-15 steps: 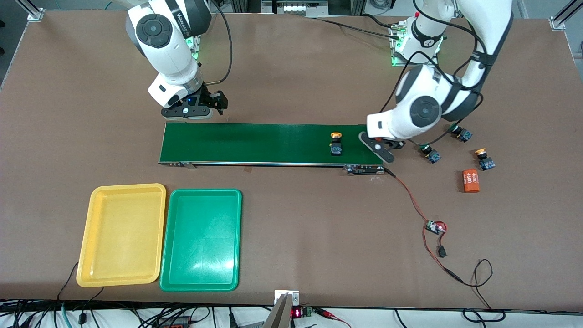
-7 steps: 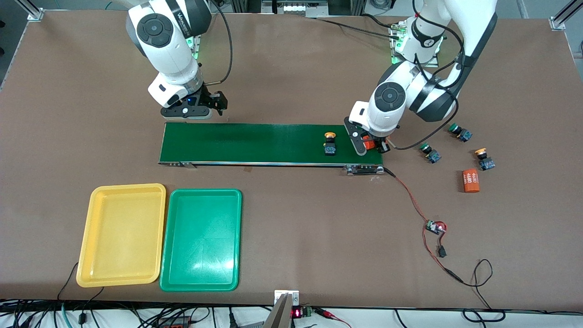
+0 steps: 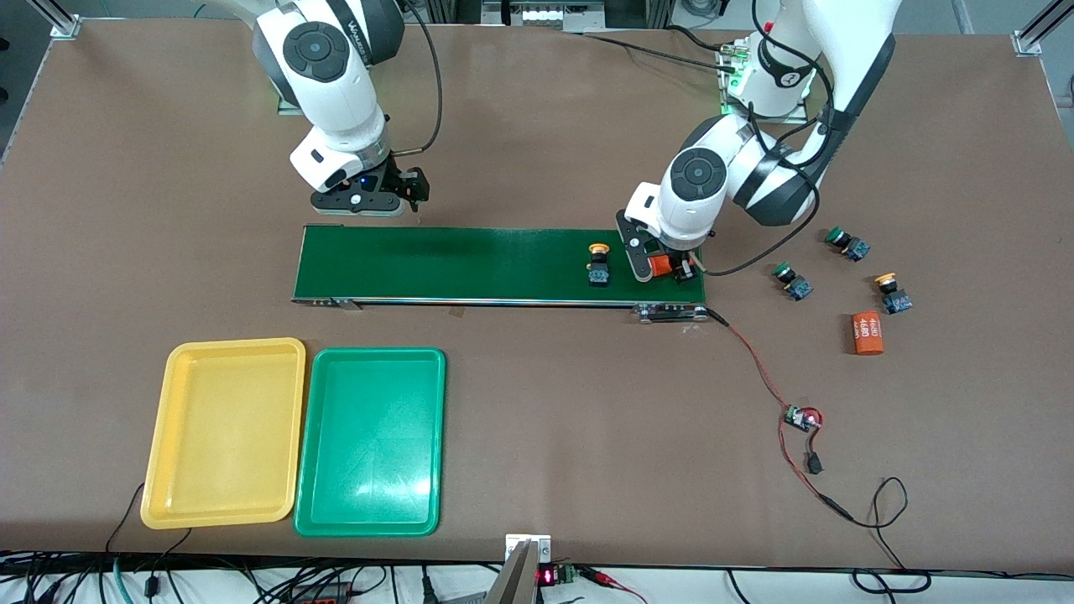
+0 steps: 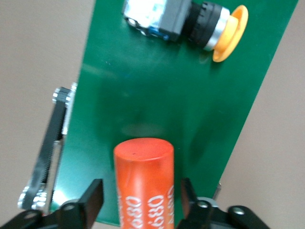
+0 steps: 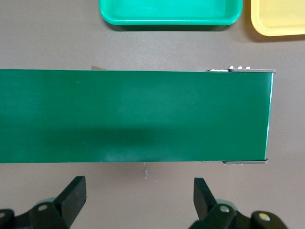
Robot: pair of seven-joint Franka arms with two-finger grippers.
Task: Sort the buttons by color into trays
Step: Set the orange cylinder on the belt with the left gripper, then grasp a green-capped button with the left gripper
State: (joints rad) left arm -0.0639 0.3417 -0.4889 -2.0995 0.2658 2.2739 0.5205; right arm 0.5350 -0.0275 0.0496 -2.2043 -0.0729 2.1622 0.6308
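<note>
Bright, even overhead light. White glare on the green tray [image 3: 369,442] floor; soft sheen on the belt [image 3: 470,264]. Short soft shadows under both arms. Motion-blurred and soft in the left wrist view, especially near the belt's edges.

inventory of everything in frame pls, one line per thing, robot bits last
conveyor belt: 1, dark green, mid-table.
yellow-cap button on belt: 1, toward the left arm's end of the belt.
yellow-cap button off belt: 1, on the table past the belt's end at the left arm's end.
green-cap buttons: 2, beside it on the table.
orange cylinder on belt: 1, white print, between the left end effector's fingers, gaps both sides.
orange cylinder on table: 1, nearer the front camera than the loose buttons.
yellow tray: 1, near edge, empty.
green tray: 1, beside it, empty.
circuit board with red wires: 1.
left end effector: open, over the belt's end.
right end effector: open, waits by the belt's other end.
</note>
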